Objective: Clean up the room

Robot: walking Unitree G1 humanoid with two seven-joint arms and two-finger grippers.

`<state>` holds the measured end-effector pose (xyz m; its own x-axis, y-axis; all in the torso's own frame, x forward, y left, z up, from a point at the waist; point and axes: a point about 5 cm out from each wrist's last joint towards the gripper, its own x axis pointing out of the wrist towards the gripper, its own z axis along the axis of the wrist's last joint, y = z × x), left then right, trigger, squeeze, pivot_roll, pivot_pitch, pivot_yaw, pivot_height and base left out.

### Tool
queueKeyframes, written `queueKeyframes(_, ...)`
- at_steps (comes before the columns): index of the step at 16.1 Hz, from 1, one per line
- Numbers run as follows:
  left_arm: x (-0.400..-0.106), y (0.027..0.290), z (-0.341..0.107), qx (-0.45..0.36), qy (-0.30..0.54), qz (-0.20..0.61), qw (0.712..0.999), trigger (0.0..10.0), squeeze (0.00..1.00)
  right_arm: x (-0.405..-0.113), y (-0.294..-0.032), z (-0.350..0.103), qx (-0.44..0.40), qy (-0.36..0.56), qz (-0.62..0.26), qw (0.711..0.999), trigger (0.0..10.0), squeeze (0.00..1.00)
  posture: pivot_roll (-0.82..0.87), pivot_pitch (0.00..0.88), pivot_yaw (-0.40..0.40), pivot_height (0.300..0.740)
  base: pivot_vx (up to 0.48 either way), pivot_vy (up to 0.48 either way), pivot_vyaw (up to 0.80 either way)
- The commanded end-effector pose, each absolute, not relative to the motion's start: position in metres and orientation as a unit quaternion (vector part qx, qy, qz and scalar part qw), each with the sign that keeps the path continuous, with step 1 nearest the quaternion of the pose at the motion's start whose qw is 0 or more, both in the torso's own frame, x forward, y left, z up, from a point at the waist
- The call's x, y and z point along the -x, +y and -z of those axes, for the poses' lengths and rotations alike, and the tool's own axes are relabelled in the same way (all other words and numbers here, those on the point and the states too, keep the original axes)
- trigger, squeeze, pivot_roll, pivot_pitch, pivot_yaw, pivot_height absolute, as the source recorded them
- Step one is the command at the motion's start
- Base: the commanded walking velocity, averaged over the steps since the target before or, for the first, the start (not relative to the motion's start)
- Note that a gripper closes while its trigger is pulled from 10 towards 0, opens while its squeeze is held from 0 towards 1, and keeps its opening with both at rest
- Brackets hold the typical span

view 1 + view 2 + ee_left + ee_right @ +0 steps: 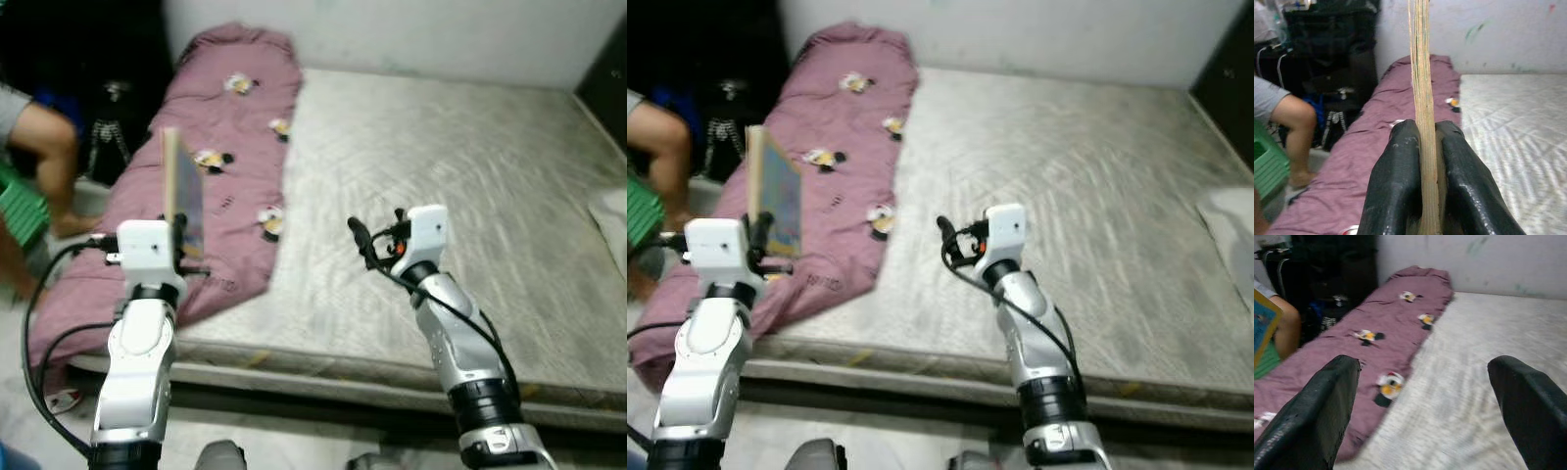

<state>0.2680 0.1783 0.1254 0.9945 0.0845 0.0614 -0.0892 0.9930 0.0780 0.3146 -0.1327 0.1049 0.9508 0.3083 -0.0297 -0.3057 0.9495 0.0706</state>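
The left gripper was closed on a thin, flat book with pale page edges and a blue-green cover, its two black fingers pressed against either face so that the book stood upright on its lower edge, seen edge-on in the left wrist view. In the head views the book was held up over the near left part of a long mauve quilt printed with small cartoon figures, which lay lengthwise along the left side of a bare grey quilted mattress and hung over its near left corner toward the floor. The right gripper was wide open and held nothing, its black fingers spread well apart; it hovered over the near middle of the mattress, just right of the quilt's edge, pointing toward the quilt and the pale wall behind the bed. At the far right edge of the mattress lay a white pillow, well apart from both grippers. Left of the bed a person's bare leg showed beside a green plastic stool, with dark bags and gear stacked against the wall behind them.
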Motion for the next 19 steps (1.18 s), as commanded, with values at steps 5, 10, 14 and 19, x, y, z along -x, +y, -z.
queueKeyframes(5, -0.2658, 0.1702, -0.1293, -0.036, -0.045, -0.030, 0.998, 10.0, 0.00, -0.3145, -0.1440, -0.1054, -0.028, 0.020, -0.137, 0.990, 10.0, 0.00, -0.03, 0.028, -0.029, 0.740, 0.000, -0.268, 0.00)
queueKeyframes(10, -0.2666, 0.1706, -0.1293, -0.038, -0.044, -0.030, 0.998, 10.0, 0.00, -0.3153, -0.1440, -0.1043, -0.024, 0.023, -0.136, 0.990, 10.0, 0.00, -0.03, 0.029, -0.027, 0.740, 0.000, -0.269, 0.00)
queueKeyframes(14, -0.2677, 0.1711, -0.1300, -0.038, -0.046, -0.029, 0.998, 10.0, 0.00, -0.3151, -0.1454, -0.1028, -0.026, 0.030, -0.132, 0.990, 10.0, 0.00, -0.03, 0.029, -0.025, 0.740, 0.000, -0.267, 0.00)
queueKeyframes(19, -0.2678, 0.1689, -0.1312, -0.026, -0.053, -0.030, 0.998, 10.0, 0.00, -0.3156, -0.1457, -0.1030, -0.023, 0.029, -0.132, 0.991, 10.0, 0.00, -0.03, 0.029, -0.027, 0.740, 0.000, -0.161, -0.16)
